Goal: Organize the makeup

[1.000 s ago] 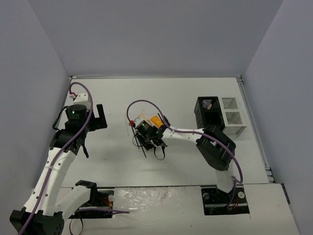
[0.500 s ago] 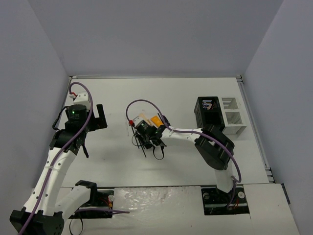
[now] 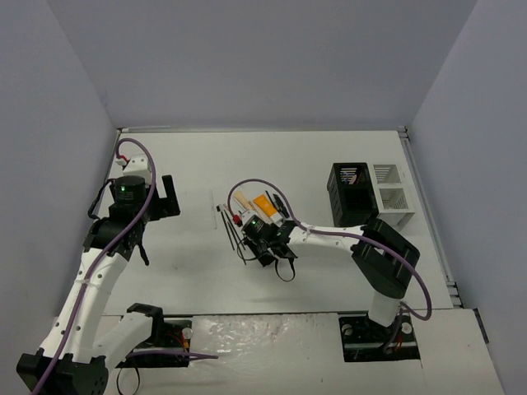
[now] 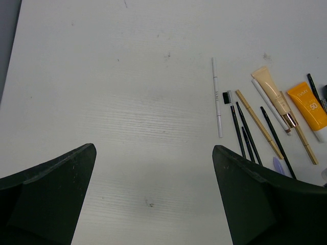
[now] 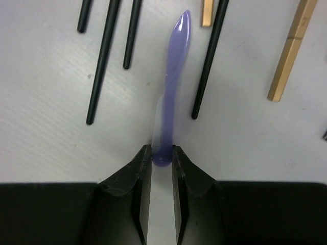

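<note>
The left gripper (image 4: 153, 149) hangs with its matte black fingers wide apart over the white table (image 4: 127, 76). To its right lie a slim white pencil (image 4: 217, 97), thin black pencils (image 4: 244, 133) and a glossy orange tube (image 4: 309, 104). The right gripper (image 5: 161, 153) is clamped on the rounded end of a smooth, tapering lavender tool (image 5: 173, 76).

Five thin black pencils or brushes (image 4: 249, 133) are lying in the left wrist view — four close together, a fifth at the right edge. Two gold sticks (image 4: 258, 124) and two white pencils (image 4: 217, 97) are lying among them. One beige tube (image 4: 268, 84), one orange tube (image 4: 308, 106) and one lavender tool (image 5: 174, 66) are showing. One black mesh holder (image 3: 350, 210) and one white holder (image 3: 389, 188) are standing — two in all.
</note>
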Action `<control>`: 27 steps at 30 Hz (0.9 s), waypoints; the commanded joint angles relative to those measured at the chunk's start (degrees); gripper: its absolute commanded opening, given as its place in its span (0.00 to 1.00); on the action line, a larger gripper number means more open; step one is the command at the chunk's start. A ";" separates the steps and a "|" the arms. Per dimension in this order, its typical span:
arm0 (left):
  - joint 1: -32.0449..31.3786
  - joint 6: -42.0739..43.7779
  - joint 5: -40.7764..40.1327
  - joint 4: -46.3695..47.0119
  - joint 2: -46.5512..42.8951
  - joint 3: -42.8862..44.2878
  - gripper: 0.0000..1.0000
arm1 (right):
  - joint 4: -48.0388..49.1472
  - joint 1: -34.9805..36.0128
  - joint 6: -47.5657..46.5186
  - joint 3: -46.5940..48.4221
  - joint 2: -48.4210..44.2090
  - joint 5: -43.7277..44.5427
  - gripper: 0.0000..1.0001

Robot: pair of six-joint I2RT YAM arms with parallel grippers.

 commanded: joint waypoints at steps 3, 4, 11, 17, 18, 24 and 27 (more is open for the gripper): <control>0.48 -0.76 0.16 2.81 0.18 1.08 0.97 | -5.65 4.48 4.43 -3.48 -4.82 -4.09 0.09; 0.50 -0.74 0.25 2.83 0.23 1.07 0.97 | -6.23 4.95 4.78 -3.69 -4.65 -4.17 0.10; 0.50 -0.74 0.42 2.74 0.37 1.01 0.97 | -7.60 5.61 6.05 -3.04 -4.02 -2.83 0.28; 0.50 -0.81 0.33 2.74 0.37 1.01 0.97 | -8.82 5.32 4.82 1.44 -0.30 -0.67 0.34; 0.50 -0.74 0.33 2.74 0.37 1.01 0.97 | -8.82 5.25 4.61 2.22 0.07 -0.59 0.34; 0.50 -0.74 0.40 2.65 0.20 1.01 0.97 | -8.73 4.53 4.03 4.25 2.98 -0.29 0.33; 0.50 -0.74 0.42 2.65 0.20 1.04 0.97 | -8.73 3.72 3.67 4.84 3.98 -0.47 0.33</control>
